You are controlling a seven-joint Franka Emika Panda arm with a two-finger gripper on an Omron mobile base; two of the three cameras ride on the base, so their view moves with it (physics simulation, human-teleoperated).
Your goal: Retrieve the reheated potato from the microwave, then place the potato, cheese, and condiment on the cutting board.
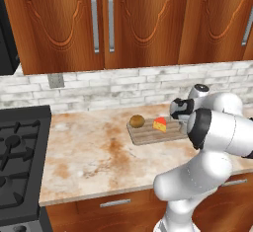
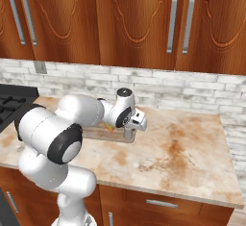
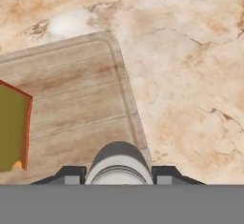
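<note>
The cutting board point(image 1: 148, 136) lies on the counter near the back wall. The potato point(image 1: 137, 121) sits on its left end and the cheese point(image 1: 160, 124) beside it toward the middle. In the hand view the board point(image 3: 71, 99) runs left, with the cheese point(image 3: 12, 127) at the edge. My gripper point(image 3: 119, 178) is shut on the condiment point(image 3: 119, 163), a grey-capped white cylinder held upright over the board's right end. From the right base view the gripper point(image 2: 129, 132) stands low at that end. Whether the condiment touches the wood I cannot tell.
A black gas stove point(image 1: 20, 152) fills the counter's left. Above it shows the edge of a black box point(image 1: 7, 38); I cannot tell if it is the microwave. Wooden cabinets point(image 1: 123, 19) hang overhead. Bare marble counter point(image 2: 187, 148) spreads right of the board.
</note>
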